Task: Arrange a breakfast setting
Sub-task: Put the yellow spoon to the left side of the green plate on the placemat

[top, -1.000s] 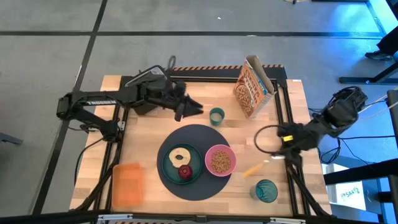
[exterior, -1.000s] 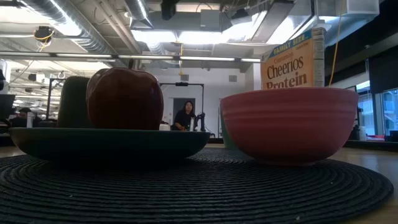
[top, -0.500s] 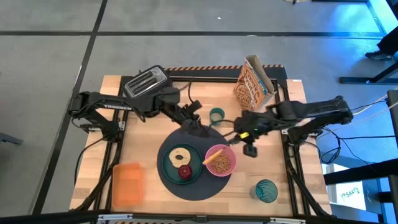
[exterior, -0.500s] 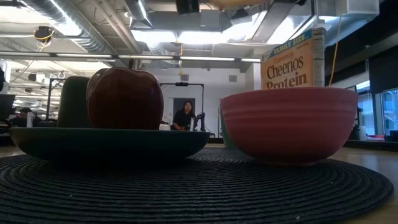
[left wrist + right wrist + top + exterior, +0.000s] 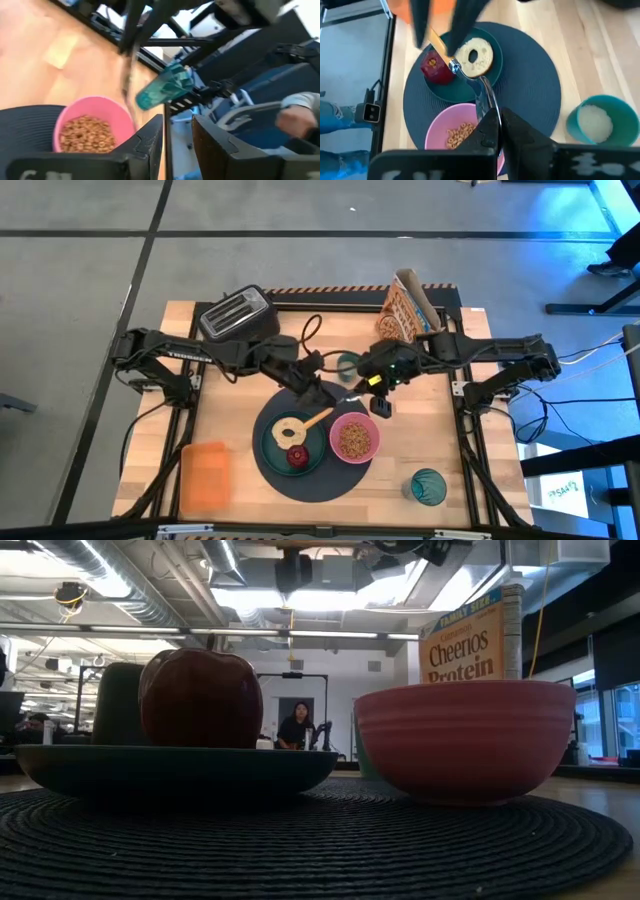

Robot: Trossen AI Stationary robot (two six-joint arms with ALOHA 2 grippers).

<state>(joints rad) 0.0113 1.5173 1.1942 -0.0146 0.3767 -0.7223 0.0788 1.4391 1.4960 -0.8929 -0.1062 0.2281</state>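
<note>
The dark grey round mat point(image 5: 300, 465) carries the teal plate point(image 5: 272, 442) with the bagel half point(image 5: 290, 427) and the dark red fruit point(image 5: 297, 456), and the pink bowl point(image 5: 354, 438) of cereal. The small green cup point(image 5: 348, 364) stands on the table beyond the mat. My right gripper point(image 5: 356, 391) is over the mat's far edge, shut on the orange-handled spoon point(image 5: 320, 417). My left gripper point(image 5: 320, 391) hangs open and empty just left of it. The low view shows the fruit point(image 5: 200, 698) and the bowl point(image 5: 465, 740) close up. My right gripper pinches the spoon's metal end point(image 5: 487, 102) between its two shut fingers. The fingers slant down from the table's far right, and the spoon runs on along them. The spoon is clear of the table, its orange handle point(image 5: 437, 42) reaching out over the plate.
A toaster point(image 5: 236, 311) stands at the far left and a cereal box point(image 5: 405, 315) at the far right. An orange container point(image 5: 206, 476) lies at the near left and a teal glass point(image 5: 428, 485) at the near right. A person shows in the room behind point(image 5: 297, 726).
My right gripper has taken the spoon up from the table's near right and carried it left, over the pink bowl, to the mat's far edge; the handle now lies over the plate. My left gripper has come from the far side, near the toaster, toward the mat's far edge.
</note>
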